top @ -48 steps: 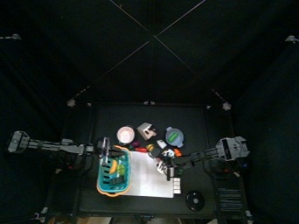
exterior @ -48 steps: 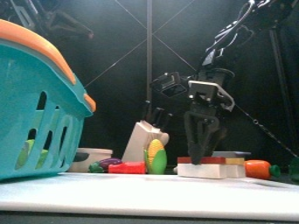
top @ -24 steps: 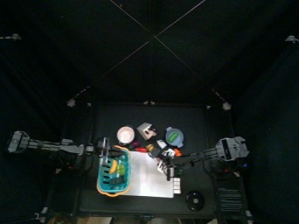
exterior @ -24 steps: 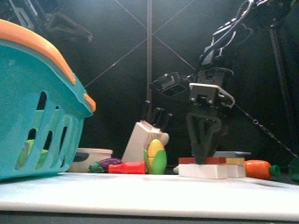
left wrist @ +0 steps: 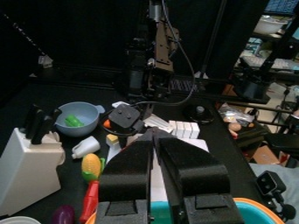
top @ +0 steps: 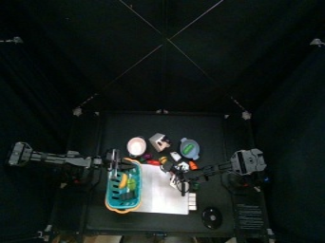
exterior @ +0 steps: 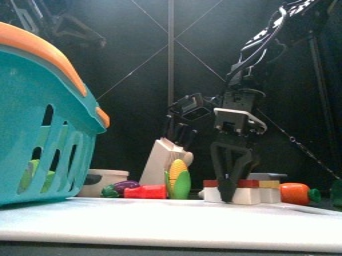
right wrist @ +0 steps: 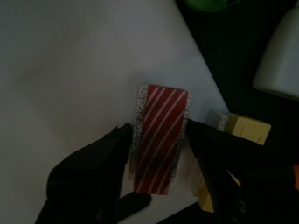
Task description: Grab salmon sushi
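The salmon sushi [right wrist: 163, 131] is a small red-striped piece on white rice, lying on the white mat [right wrist: 70, 70]. My right gripper [right wrist: 162, 131] is open and straddles it, one jaw close along each long side. From the front, the right gripper [exterior: 230, 186] hangs with its tips down among the small pieces on the mat. From above, the right gripper [top: 181, 171] sits over the right part of the mat. A small yellow piece [right wrist: 239, 129] lies just beyond one jaw. My left gripper [left wrist: 156, 153] rests over the teal basket [top: 122, 190], open by a narrow slit with nothing seen in it.
The teal basket with its orange rim [exterior: 40, 130] fills the front left. A white knife block [exterior: 163, 160], a corn cob [exterior: 178, 182] and an orange piece [exterior: 294, 192] stand near the mat. The round teal dish [top: 189, 148] lies behind it.
My right gripper has come down over the pieces on the mat and its jaws have narrowed slightly. The left arm has not moved.
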Controlling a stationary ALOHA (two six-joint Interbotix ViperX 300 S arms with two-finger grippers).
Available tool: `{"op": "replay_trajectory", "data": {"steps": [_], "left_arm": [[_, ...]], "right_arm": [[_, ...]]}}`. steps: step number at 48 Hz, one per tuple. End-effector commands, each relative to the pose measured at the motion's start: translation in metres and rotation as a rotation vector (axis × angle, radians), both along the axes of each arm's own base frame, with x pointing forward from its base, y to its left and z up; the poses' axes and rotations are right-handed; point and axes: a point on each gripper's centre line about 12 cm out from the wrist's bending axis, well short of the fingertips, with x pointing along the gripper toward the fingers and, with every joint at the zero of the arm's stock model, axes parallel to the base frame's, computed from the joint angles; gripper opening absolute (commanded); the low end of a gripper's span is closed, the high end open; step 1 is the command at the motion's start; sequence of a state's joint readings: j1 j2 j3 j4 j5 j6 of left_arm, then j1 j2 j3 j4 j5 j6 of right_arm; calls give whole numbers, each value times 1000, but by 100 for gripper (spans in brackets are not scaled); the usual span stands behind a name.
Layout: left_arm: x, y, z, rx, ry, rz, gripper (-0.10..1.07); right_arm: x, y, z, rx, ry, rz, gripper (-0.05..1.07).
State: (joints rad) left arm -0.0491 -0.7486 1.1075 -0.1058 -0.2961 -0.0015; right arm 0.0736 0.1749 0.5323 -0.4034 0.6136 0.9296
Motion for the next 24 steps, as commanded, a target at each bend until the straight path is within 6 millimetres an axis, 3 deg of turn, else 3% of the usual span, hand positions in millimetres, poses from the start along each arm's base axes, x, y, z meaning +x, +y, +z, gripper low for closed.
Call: {"op": "replay_trajectory", "data": {"steps": [1,13,24], "left_arm": [[1,0,4,1,-12,0,49],[1,0,4,1,-11,0,49],[1,0,4,4,-11,1,49]], "right_arm": [[2,-3,8,3,-23,-12,79],[2,-2,16,-3,-36,-7,54],[-1,3,52,-4,-117,7,53]]}}
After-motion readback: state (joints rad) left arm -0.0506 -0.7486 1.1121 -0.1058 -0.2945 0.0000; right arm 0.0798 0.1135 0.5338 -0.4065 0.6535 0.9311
